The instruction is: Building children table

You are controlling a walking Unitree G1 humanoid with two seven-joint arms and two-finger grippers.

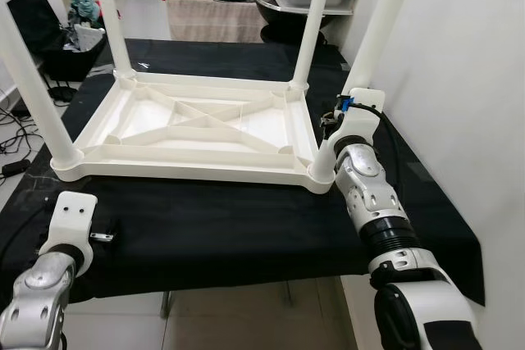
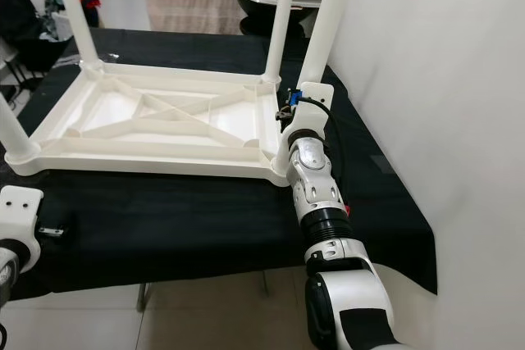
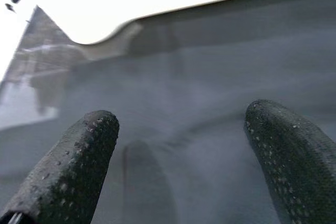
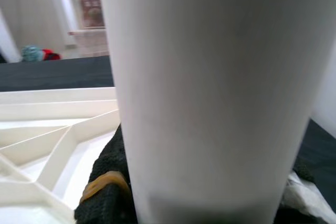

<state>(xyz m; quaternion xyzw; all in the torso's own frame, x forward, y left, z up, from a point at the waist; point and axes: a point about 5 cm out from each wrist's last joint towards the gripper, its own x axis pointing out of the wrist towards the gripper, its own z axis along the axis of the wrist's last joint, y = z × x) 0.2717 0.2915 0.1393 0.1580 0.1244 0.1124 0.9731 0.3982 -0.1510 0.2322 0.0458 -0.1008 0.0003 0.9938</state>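
So the white plastic tabletop [image 1: 197, 125] lay upside down on the black-covered workbench [image 1: 246, 227], ribs up, presumably so the legs could plug into its corner sockets. All four stood in. The right gripper [image 1: 338, 125] was clamped around the near-right leg [image 1: 379, 26] just above the tabletop, probably seating it. The left gripper [image 3: 178, 150] hovered spread and empty over the cloth, below the tabletop's near-left corner.

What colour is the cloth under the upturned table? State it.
Black. The cloth shows best in the left eye view, spread beneath the white table.
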